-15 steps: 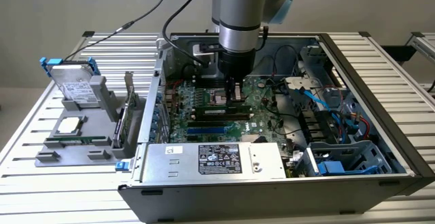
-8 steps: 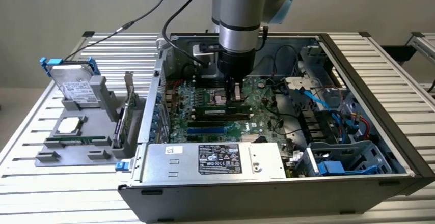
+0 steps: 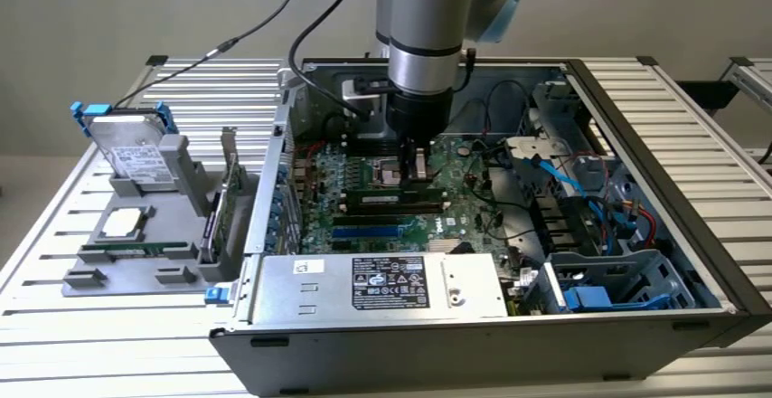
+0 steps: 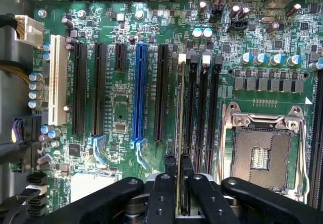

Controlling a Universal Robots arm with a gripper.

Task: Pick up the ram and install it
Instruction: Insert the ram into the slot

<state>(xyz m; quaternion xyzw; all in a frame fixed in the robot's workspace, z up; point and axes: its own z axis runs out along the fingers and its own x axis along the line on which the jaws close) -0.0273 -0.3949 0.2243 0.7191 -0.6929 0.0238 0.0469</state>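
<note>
Here a slatted metal table (image 3: 72,326) before a plain grey wall (image 3: 145,0) carries an open case (image 3: 711,262) lying on its side, board (image 4: 121,108) facing up. The arm (image 3: 422,36) reaches straight down into it. Its gripper (image 4: 178,161) pinches the ram (image 4: 179,108), held edge-on along the narrow slots (image 4: 202,113) beside the socket (image 4: 260,156); whether it is seated I cannot tell.

The ram (image 4: 179,113) is a thin green stick seen edge-on. It stands upright on its long edge, clamped in the hand (image 4: 177,159), and lines up with the outermost memory slot (image 4: 192,108).
</note>
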